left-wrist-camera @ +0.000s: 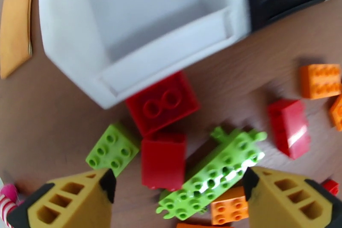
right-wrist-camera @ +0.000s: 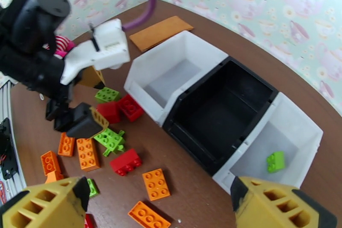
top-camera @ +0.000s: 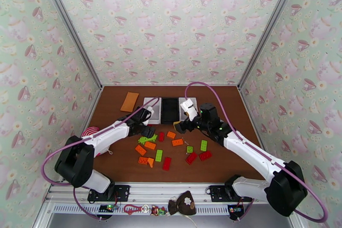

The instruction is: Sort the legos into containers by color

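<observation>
Plastic red lego [left-wrist-camera: 163, 164]: hard, light, slick; pinch flat sides, not studs. Left gripper [left-wrist-camera: 179, 181] apart above it; right gripper [right-wrist-camera: 159, 190] apart, empty.

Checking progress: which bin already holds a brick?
The white bin farthest from the orange card: one lime green brick lies inside. The black bin and other white bin look empty.

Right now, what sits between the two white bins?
The black bin, empty, sits side by side with both; the right wrist view shows it clearest.
</observation>
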`<state>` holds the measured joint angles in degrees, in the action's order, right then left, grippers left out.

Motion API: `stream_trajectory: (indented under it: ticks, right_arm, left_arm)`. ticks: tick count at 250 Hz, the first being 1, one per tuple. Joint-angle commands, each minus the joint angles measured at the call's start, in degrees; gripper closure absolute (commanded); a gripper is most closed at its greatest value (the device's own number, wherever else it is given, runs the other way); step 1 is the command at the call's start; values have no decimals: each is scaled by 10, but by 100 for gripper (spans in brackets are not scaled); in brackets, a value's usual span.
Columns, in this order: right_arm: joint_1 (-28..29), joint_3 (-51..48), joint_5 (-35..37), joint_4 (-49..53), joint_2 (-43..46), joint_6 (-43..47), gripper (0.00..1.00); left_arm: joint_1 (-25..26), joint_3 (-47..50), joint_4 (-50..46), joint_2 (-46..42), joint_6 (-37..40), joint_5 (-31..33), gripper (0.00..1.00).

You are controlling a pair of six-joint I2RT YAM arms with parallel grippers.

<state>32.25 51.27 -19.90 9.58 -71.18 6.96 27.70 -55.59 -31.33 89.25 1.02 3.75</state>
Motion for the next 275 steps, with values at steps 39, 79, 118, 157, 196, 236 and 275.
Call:
stream_trajectory:
  ticks: [39,79,118,157,196,236,275]
  right_arm:
    - [11,26,-25,-3,-26,-4,7]
    - [11,39,4,3,-28,-36,6]
    - [11,45,48,23,-30,-71,4]
    - [11,30,65,0,-17,-102,6]
    - [11,25,91,-3,-8,-113,7]
    - [11,28,110,-4,-2,-112,6]
    - [11,37,111,3,-7,-109,6]
  left_arm:
    - [-13,-59,-43,58,-20,-2,35]
    - [-27,-75,-44,88,-20,-8,40]
    - [-29,-76,-40,107,-19,-12,42]
    - [-30,-74,-36,115,-19,-25,46]
    - [-29,-72,-34,125,-20,-28,54]
    - [-27,-73,-34,131,-22,-30,54]
    - [-24,-75,-36,131,-22,-29,57]
